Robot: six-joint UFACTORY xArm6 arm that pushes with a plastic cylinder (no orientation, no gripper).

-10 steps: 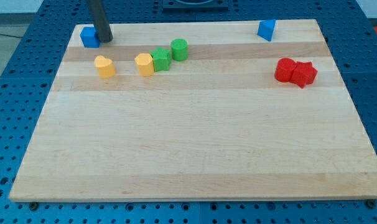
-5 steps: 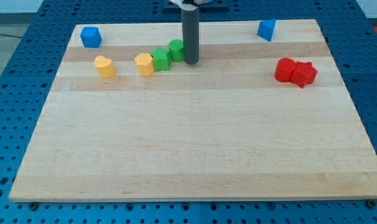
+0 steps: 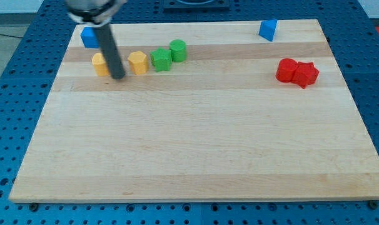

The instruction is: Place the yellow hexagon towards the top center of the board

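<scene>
The yellow hexagon [image 3: 137, 62] lies in the upper left part of the wooden board [image 3: 196, 150], just left of a green star-like block [image 3: 160, 59]. My tip [image 3: 119, 77] rests on the board between the yellow hexagon and a second, rounded yellow block [image 3: 99, 64], slightly below both. The rod leans up and to the view's left and covers part of the rounded yellow block. I cannot tell whether the tip touches either block.
A green cylinder [image 3: 179, 49] sits up and right of the green star. A blue cube [image 3: 87, 37] is at the top left corner, partly behind the rod. A blue wedge [image 3: 268, 29] is at the top right. Two red blocks [image 3: 297, 72] touch at the right.
The rod swung from the top left corner to right of the green cylinder, then back left to between the yellow blocks. The yellow hexagon has shifted slightly left, away from the green star.
</scene>
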